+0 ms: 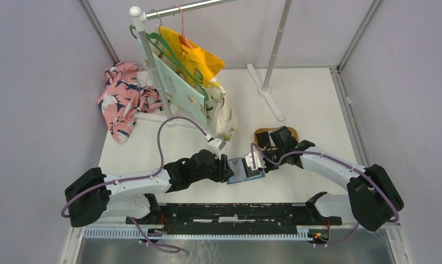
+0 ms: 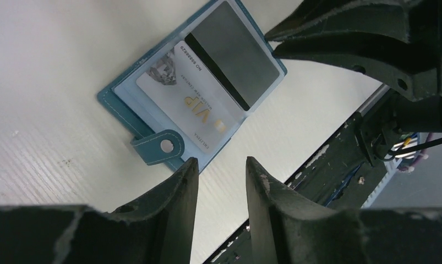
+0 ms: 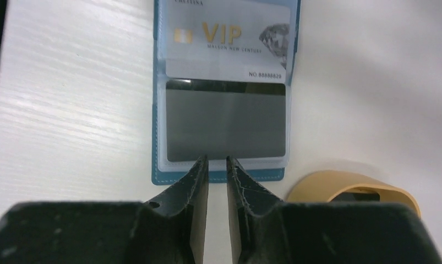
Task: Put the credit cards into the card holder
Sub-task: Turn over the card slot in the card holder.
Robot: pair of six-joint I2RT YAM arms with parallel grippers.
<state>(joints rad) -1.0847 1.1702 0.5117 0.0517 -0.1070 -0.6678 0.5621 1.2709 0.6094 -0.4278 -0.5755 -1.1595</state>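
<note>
Left hand (image 2: 221, 165): released, fingers apart with nothing between them, just short of the snap tab (image 2: 158, 147).

Card holder (image 1: 245, 169): lies open and flat on the white surface (image 1: 295, 104) between both hands. Its long axis runs left to right, tab end leftward.

Silver VIP card (image 2: 185, 104) and dark card (image 2: 235, 52): both sit in its sleeves (each lying crosswise to the holder).

Right hand (image 3: 217, 160): fingers a narrow slit apart, gripping nothing, at the holder's right end.

Tan tray (image 3: 345, 184): near, beside that hand.

The left arm (image 1: 136, 181) and right arm (image 1: 328, 160) stretch inward, wrists nearly meeting at centre frame. The left gripper (image 2: 221, 171) gapes moderately, the right gripper (image 3: 216, 163) barely; neither grips anything.
</note>
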